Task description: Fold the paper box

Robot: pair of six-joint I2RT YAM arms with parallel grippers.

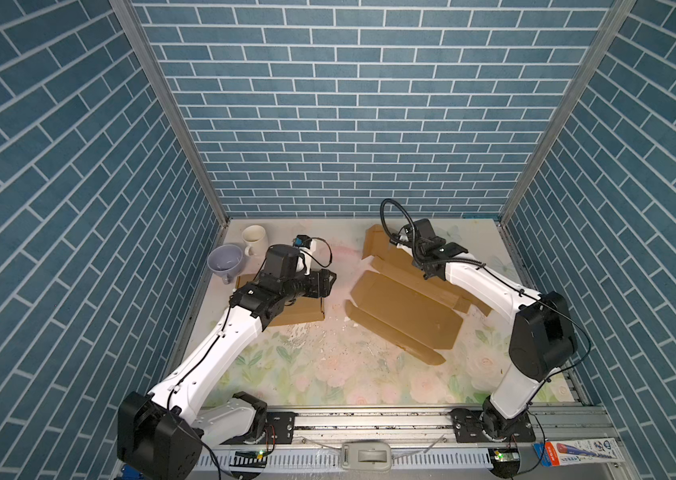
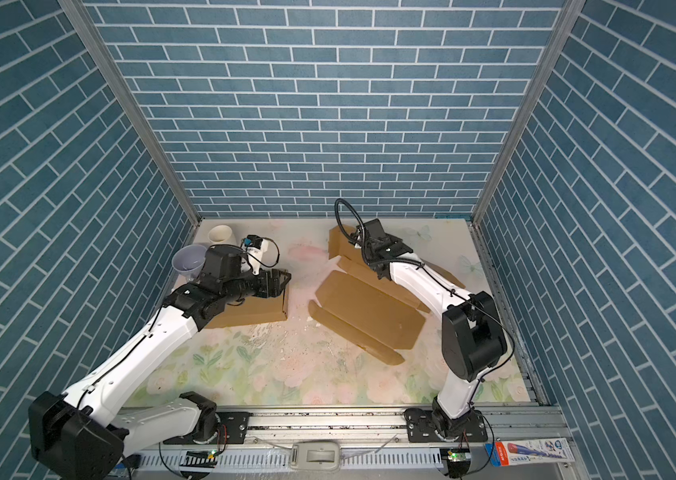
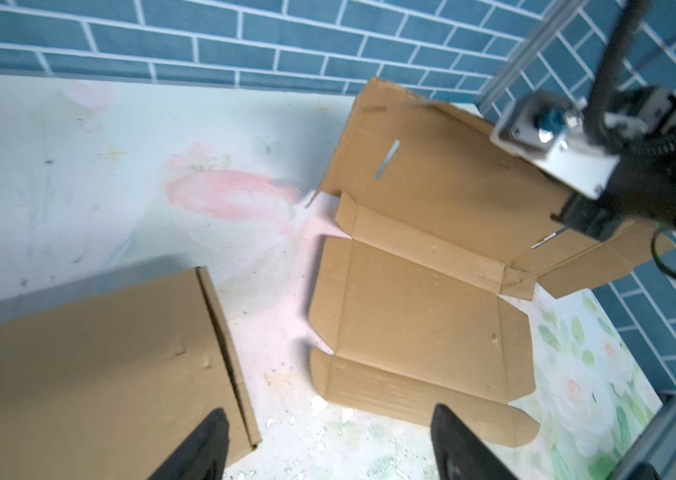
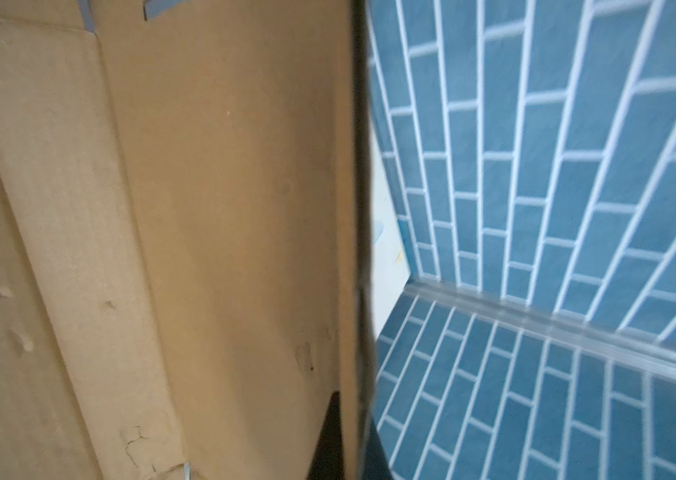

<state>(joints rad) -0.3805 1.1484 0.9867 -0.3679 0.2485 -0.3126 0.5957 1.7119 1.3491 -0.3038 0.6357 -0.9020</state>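
Flat paper box (image 1: 405, 307) lies right of centre in both top views; right pincer (image 4: 349, 415) clenched on its upper flap (image 1: 373, 245) edge, likely to stand it up; left pincer (image 3: 328, 419) released, hovering over second folded box (image 3: 91, 365)

walls (image 1: 328, 104): you have blue bricks with thin white joints on all three sides.
tabletop (image 1: 328, 374): you see a pale sheet printed with pink roses and green leaves, fading to near white toward the top of the sheet.
flat box (image 1: 403, 307): plain brown card, right of centre.
closed box (image 1: 303, 309): the same brown, left of centre.
mug (image 1: 254, 239): cream, upper left of the tabletop.
bowl (image 1: 224, 259): lavender, just beside the mug.
arms (image 1: 220, 345): white shells, black joints.
packet (image 1: 577, 451): white and blue with an orange-red patch, at your lower right.
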